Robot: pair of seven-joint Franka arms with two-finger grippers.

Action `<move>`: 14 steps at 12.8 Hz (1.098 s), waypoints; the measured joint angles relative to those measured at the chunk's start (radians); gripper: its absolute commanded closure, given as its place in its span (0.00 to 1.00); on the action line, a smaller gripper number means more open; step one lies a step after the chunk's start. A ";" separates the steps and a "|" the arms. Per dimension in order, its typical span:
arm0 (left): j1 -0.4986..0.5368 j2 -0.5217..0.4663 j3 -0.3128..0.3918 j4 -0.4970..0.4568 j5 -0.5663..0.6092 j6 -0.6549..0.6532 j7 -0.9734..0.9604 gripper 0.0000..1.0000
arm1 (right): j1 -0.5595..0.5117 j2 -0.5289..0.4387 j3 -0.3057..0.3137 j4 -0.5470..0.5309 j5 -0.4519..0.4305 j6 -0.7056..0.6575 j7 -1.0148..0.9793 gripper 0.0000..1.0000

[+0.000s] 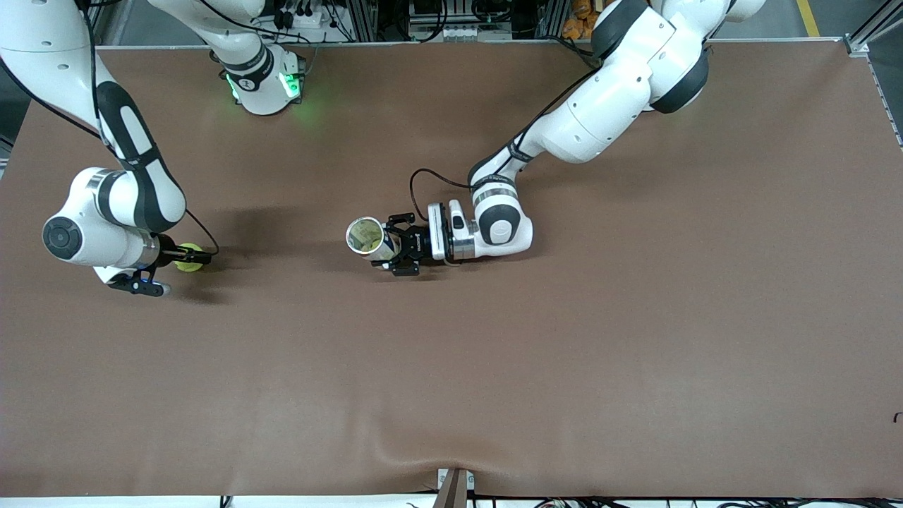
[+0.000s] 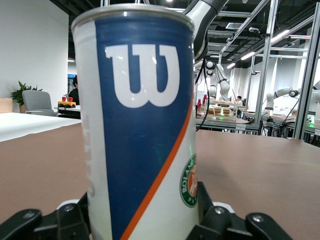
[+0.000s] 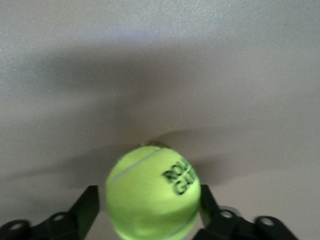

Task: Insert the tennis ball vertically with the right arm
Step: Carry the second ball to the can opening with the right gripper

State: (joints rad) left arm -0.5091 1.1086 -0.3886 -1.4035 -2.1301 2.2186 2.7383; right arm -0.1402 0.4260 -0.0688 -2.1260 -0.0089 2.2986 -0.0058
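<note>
A yellow-green tennis ball (image 1: 186,258) sits between the fingers of my right gripper (image 1: 192,258), low over the table near the right arm's end. In the right wrist view the ball (image 3: 152,192) fills the gap between the black fingers (image 3: 86,207), with the gripper (image 3: 149,212) closing on it. My left gripper (image 1: 390,248) is shut on the lower part of a blue and white tennis ball can (image 1: 367,237) at mid-table. The can stands upright with its open mouth up. In the left wrist view the can (image 2: 142,120) fills the gripper (image 2: 145,222).
The brown table (image 1: 564,339) is bare around both grippers. The right arm's base (image 1: 262,85) with a green light stands at the table's edge farthest from the camera. A small fixture (image 1: 455,487) sits at the nearest edge.
</note>
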 measured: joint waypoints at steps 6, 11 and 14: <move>0.000 0.000 0.000 0.000 0.000 0.000 0.000 0.24 | 0.024 -0.015 0.026 0.266 0.006 -0.381 0.040 0.48; 0.000 0.000 0.000 0.001 0.000 0.000 0.000 0.24 | 0.204 -0.045 0.038 0.532 0.065 -0.659 0.291 0.49; 0.000 0.000 0.001 0.001 0.000 0.000 0.000 0.24 | 0.313 -0.049 0.040 0.617 0.180 -0.704 0.454 0.49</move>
State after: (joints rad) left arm -0.5094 1.1086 -0.3881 -1.4029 -2.1301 2.2186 2.7386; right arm 0.1729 0.3768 -0.0284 -1.5093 0.1714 1.5942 0.4481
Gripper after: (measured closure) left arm 0.238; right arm 0.330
